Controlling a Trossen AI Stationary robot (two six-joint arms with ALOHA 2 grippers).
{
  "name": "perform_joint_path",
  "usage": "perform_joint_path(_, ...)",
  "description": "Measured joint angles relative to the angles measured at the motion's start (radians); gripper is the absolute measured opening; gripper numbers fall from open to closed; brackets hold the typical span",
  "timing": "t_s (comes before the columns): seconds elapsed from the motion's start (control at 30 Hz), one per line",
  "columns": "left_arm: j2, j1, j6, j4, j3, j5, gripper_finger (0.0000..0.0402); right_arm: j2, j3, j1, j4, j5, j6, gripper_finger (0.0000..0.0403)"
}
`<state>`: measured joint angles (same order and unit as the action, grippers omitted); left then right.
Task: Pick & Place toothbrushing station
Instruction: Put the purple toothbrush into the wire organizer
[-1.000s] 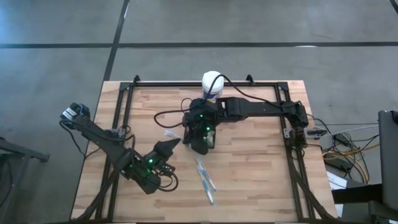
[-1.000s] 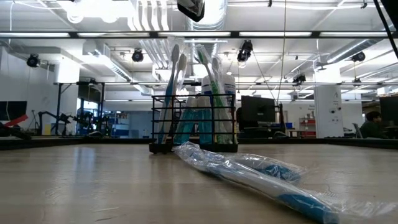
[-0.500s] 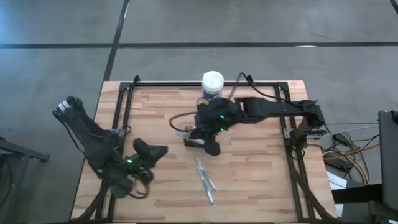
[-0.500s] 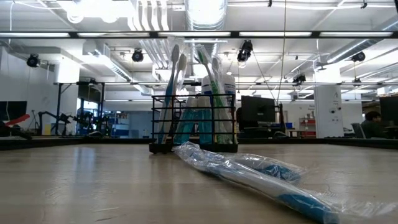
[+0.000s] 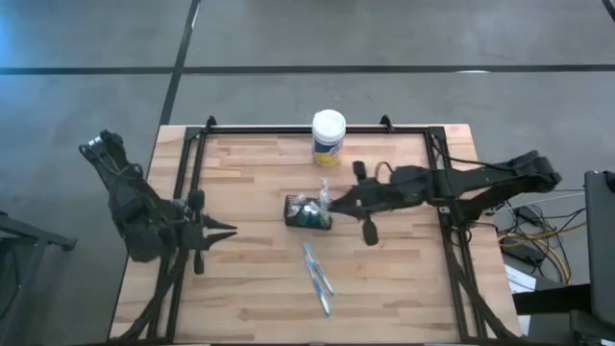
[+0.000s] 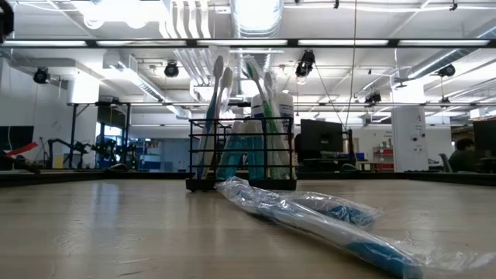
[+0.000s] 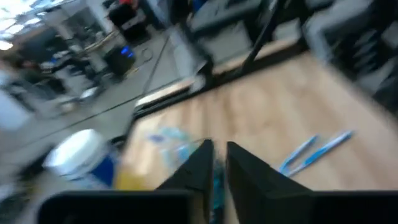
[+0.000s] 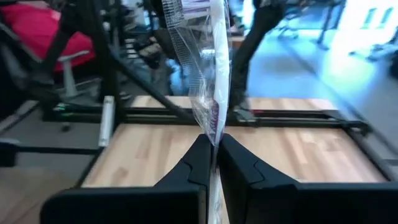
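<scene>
My right gripper is just to the right of the caddy, above the middle of the table. Its two fingers are pressed together on a thin clear plastic wrapper, which stands up from between them in the right wrist view. In the high view the wrapper shows as a small pale piece at the tip of the gripper, beside the right side of the caddy.

My left gripper is over the left part of the table, well apart from the caddy, and it points to the right. In the left wrist view its fingers have only a narrow gap between them, and I see nothing held there. I cannot tell for sure whether they are open or closed.

The caddy is a small black wire-mesh box and it stands upright on the wood near the middle of the table. In the low view the toothbrushes, blue, green and white, stand upright in it, and a white-capped tube is among them.

On the near side of the caddy two blue toothbrushes in clear wrappers lie flat on the table, close beside each other. On the far side of the caddy, at the far edge of the table, stands a canister with a white lid and a yellow label.
</scene>
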<state>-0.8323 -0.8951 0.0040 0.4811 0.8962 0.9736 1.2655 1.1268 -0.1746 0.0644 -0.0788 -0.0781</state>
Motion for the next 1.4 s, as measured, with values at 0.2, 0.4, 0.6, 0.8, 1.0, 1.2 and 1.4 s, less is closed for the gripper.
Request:
perform_joint_path(0.2,0.175,0.001,0.1,-0.438,-0.28,-0.07,0.0007,-0.142,-0.258,-0.046,-0.263,-0.106,0.071,0.0012)
perform_joint_path(0.4,0.299,0.001,0.184,-0.709,-0.498,-0.072,0.0004,-0.229,-0.451,-0.05,-0.438,-0.13,0.084,0.0012)
perform_joint_path(0.6,0.397,0.003,0.225,-0.804,-0.613,-0.06,0.0003,-0.242,-0.628,-0.05,-0.666,-0.159,0.088,0.0012)
perform_joint_path(0.8,0.525,0.064,0.235,-0.711,-0.656,-0.058,0.0002,-0.254,-0.722,-0.045,-0.788,-0.161,0.104,0.0013)
perform_joint_path(1.0,0.617,0.268,0.18,-0.613,-0.656,-0.239,0.0001,-0.257,-0.719,-0.024,-0.794,-0.16,0.115,0.0013)
perform_joint_path(1.2,0.627,0.519,0.049,-0.51,-0.666,-0.504,0.0001,-0.292,-0.72,0.018,-0.743,-0.159,0.161,0.0013)
perform_joint_path(1.4,0.63,0.633,0.022,-0.534,-0.722,-0.653,0.0001,-0.408,-0.766,0.071,-0.666,-0.107,0.098,0.0013)
